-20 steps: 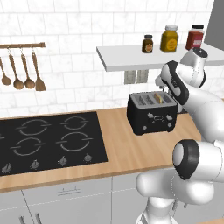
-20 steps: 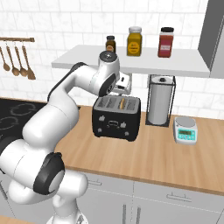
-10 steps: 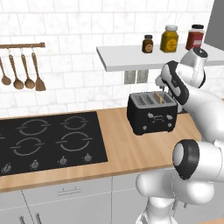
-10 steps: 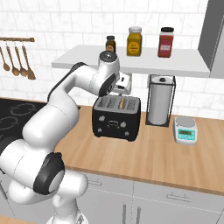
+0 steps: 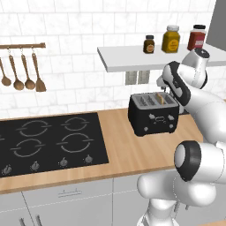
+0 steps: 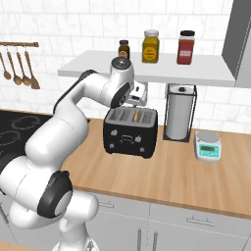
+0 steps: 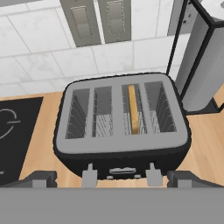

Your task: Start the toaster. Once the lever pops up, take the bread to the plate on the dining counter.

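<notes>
While the gripper (image 7: 118,177) hovers above the toaster (image 7: 121,131) w/ jaws spread wide and nothing between them, the bread (image 7: 133,109) sits on edge directly below and ahead of the fingertips (image 7: 89,176), dropped into the third of four slots counting from the left in the hand view. Toaster stands on a wood counter (image 5: 128,150) just under the gripper, apart from it, two small silver levers on its front edge close to the fingertips. Beyond the toaster from the gripper: white tiled wall w/ two grey outlet plates (image 7: 97,19). To one side of the gripper, a paper-towel roll in a dark wire holder (image 6: 179,113), just beside the toaster; farther out that way, a small kitchen scale (image 6: 207,145) on the counter. Opposite side, well apart from the gripper, a black hob (image 5: 48,143) set into the counter, and wooden utensils (image 5: 22,75) hanging on a wall rail. Above the gripper, a white shelf (image 6: 147,68) carries three jars (image 6: 151,46). In the left base view the hand shows at the toaster's back right corner, the toast's golden top edge (image 5: 163,99) poking out of the slot.
</notes>
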You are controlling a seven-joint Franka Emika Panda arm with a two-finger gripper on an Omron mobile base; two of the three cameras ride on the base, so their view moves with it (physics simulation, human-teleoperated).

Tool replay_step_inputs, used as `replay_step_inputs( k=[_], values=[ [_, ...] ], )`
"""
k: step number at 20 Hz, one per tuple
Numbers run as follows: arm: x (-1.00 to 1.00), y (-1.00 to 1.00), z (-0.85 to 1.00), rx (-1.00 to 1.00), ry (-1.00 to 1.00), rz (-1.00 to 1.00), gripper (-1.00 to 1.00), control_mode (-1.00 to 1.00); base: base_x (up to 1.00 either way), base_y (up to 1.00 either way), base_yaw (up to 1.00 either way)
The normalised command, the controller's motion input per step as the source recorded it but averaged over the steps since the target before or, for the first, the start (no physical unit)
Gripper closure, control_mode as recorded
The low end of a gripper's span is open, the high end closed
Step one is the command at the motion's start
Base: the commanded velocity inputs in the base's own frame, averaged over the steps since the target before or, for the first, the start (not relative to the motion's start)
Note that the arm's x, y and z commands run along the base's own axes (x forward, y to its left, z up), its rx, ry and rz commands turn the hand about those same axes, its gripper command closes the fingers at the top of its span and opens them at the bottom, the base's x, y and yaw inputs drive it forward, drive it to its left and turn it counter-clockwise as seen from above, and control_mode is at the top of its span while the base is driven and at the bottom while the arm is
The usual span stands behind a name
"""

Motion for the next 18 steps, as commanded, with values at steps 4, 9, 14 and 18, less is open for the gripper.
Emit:
replay_step_inputs(
  k=[4, 9, 14, 18],
  values=[
    [0.0, 0.0, 0.0, 0.0, 0.0, 0.0, -1.0, -1.0, 0.0, 0.0, 0.0],
    [0.0, 0.0, 0.0, 0.0, 0.0, 0.0, -1.0, -1.0, 0.0, 0.0, 0.0],
    [0.0, 0.0, 0.0, 0.0, 0.0, 0.0, -1.0, -1.0, 0.0, 0.0, 0.0],
    [0.0, 0.0, 0.0, 0.0, 0.0, 0.0, -1.0, -1.0, 0.0, 0.0, 0.0]
  ],
)
